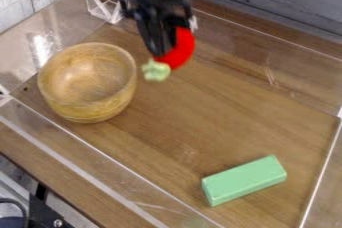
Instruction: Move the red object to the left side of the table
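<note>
The red object (178, 49), a small toy strawberry with a pale green leafy cap, hangs in the air above the table (227, 122), just right of the wooden bowl's far rim. My gripper (168, 40) points steeply down and is shut on the strawberry's red body, with the leafy cap sticking out at the lower left. The dark arm above it is blurred by motion and reaches up out of the top of the camera view.
A round wooden bowl (86, 80) stands at the left. A green rectangular block (245, 180) lies near the front right. Low clear acrylic walls (80, 157) edge the tabletop. A clear stand (104, 7) sits at the back left.
</note>
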